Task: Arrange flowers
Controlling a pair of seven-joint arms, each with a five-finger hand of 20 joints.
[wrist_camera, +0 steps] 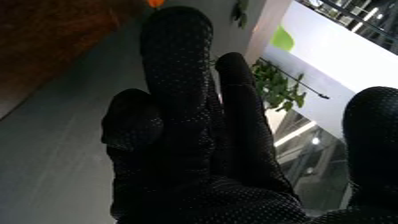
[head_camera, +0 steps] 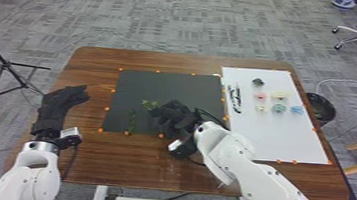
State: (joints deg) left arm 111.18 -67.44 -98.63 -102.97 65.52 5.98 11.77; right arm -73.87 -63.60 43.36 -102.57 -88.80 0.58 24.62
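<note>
Two flower stems lie on the black rectangular mat [head_camera: 163, 82]: a short, bushy green leafy sprig [head_camera: 148, 104] near its middle, and a slim green leafy stem [head_camera: 132, 121] toward its near left. The robot's right hand [head_camera: 174, 119], in black fabric, is over the mat beside the sprig, fingers extended and thumb spread well apart; whether it touches the sprig, I cannot tell. The slim stem's long axis runs near to far across the mat.

Right robot hand [head_camera: 171, 115] open, thumb [wrist_camera: 373, 140] apart
</note>
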